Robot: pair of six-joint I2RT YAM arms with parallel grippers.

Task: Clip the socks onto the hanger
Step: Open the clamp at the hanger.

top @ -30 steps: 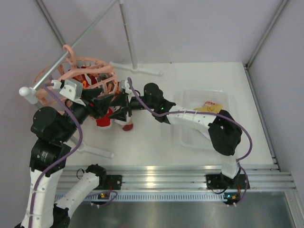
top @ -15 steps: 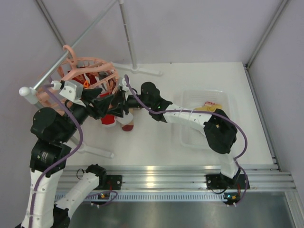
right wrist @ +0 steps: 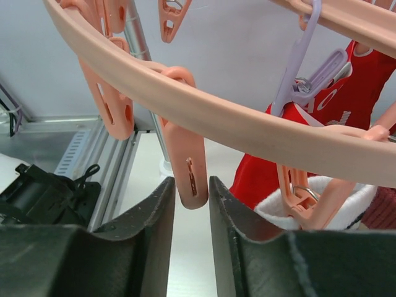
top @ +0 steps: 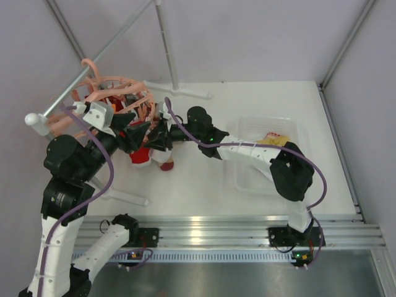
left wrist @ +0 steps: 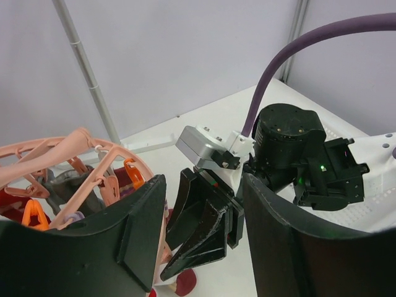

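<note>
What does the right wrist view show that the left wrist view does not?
Only the right wrist view: a peach clip closely flanked by the right tool. Only the left wrist view: the open left tool, a purple cable and the right arm's wrist. Both: the peach hanger and the right tool.

In the right wrist view, the hanger (right wrist: 204, 114) runs off the top and the right side. I cannot tell if the right pincer (right wrist: 192, 181) really squeezes the clip (right wrist: 185, 148). From above, the hanger and that pincer cover most of the socks (top: 141, 156).
</note>
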